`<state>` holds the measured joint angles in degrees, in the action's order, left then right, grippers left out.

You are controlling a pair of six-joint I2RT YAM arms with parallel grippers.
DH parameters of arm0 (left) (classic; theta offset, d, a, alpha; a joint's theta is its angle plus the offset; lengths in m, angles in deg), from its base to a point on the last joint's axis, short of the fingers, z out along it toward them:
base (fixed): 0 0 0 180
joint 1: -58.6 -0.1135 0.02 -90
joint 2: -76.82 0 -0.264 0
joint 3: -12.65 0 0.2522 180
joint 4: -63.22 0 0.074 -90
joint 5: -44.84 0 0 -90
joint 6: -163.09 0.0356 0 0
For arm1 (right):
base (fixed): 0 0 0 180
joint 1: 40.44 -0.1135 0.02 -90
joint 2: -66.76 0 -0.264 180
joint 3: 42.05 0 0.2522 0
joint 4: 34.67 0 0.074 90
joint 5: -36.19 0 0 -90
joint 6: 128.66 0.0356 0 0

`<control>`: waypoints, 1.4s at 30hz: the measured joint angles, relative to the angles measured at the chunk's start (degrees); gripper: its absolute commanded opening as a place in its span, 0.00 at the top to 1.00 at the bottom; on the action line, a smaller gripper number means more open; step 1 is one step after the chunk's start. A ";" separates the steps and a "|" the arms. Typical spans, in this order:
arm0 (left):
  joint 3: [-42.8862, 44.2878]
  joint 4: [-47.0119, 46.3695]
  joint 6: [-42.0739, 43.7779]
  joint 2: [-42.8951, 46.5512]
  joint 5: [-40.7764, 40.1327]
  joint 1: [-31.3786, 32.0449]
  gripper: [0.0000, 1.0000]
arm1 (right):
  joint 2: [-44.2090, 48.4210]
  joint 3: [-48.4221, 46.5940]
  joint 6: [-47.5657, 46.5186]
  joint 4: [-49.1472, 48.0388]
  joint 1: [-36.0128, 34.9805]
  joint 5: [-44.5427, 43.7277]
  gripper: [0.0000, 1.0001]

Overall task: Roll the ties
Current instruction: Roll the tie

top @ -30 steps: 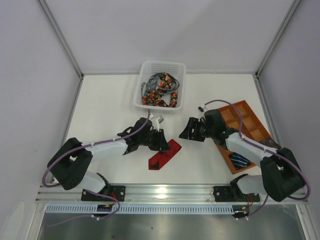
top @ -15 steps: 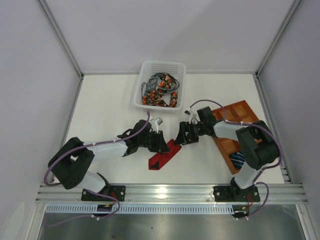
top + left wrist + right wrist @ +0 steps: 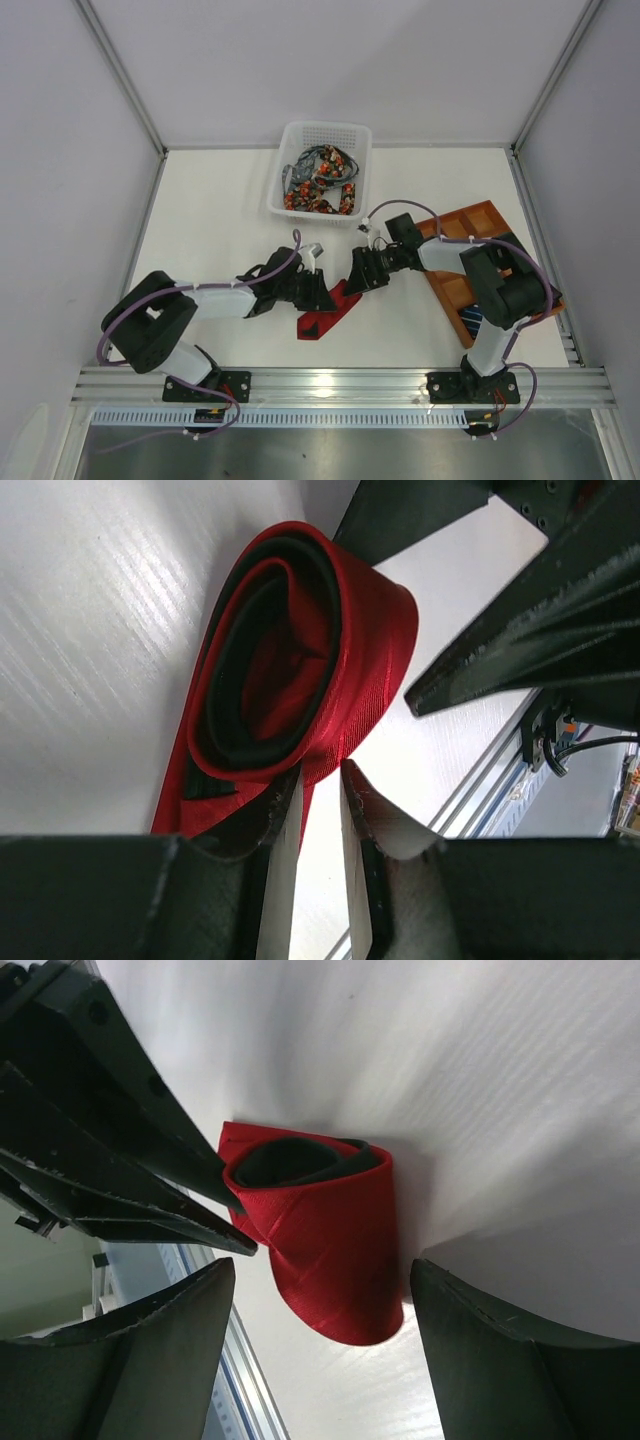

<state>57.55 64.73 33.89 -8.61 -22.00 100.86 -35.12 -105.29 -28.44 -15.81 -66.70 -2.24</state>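
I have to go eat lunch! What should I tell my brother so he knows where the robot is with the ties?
Left claw: nearly shut, seemingly pinching the rolled end of the red tie.
Right claw: open, straddling that roll.
Floral ties are heaped in the white basket. A navy striped tie sits in the orange tray, partly hidden by the right arm.
Done: red tie partly rolled, tail flat on the table.
Left: finish it, then roll the basket ties.
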 measured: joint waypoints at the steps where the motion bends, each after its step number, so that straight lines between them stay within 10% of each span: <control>1: -0.37 -0.44 -0.11 -0.02 0.00 0.00 0.73 | -0.17 0.00 -0.04 -0.04 -0.57 0.22 0.23; 42: -6.12 -14.91 -2.97 -5.16 3.10 0.00 0.73 | -5.46 -7.67 -9.27 5.16 -6.54 0.42 0.34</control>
<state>51.43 49.83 30.92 -13.77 -18.90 100.86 -40.59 -112.96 -37.70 -10.65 -73.24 -1.82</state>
